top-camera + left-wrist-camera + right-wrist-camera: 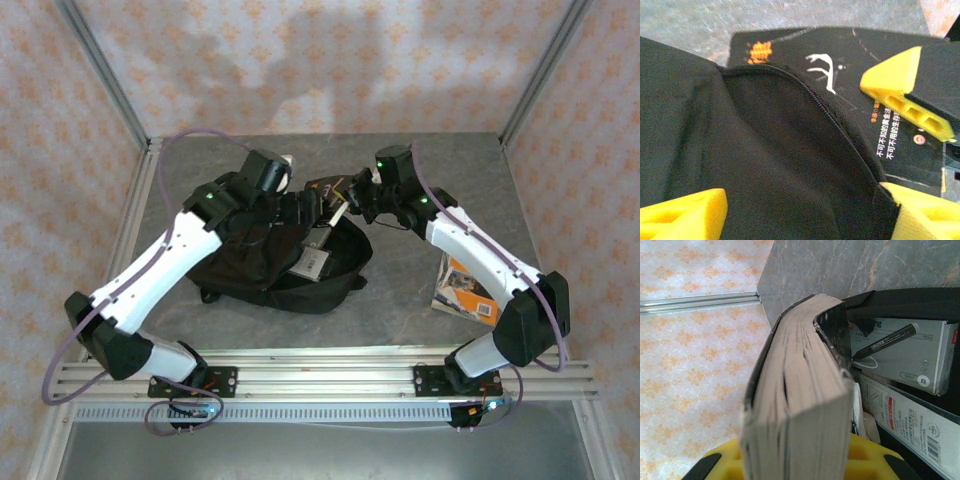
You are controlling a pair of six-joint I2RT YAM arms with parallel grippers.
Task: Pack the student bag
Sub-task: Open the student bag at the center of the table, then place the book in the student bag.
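The student bag is a large black fabric backpack lying on the grey table, its zipped mouth facing right. My left gripper is at the bag's mouth. In the left wrist view it stands open, with bag fabric filling the space between its wide-apart yellow fingers. My right gripper is shut on a thick black-covered book, held on edge over the bag's opening. In the right wrist view the book's page edges stand up from between the yellow jaws. The book's cover lies just beyond the zip.
Inside the bag lie white boxes, one printed with a marker pen. An orange-covered book lies on the table under my right forearm. Aluminium rails run along the near edge. Patterned walls enclose the back and sides.
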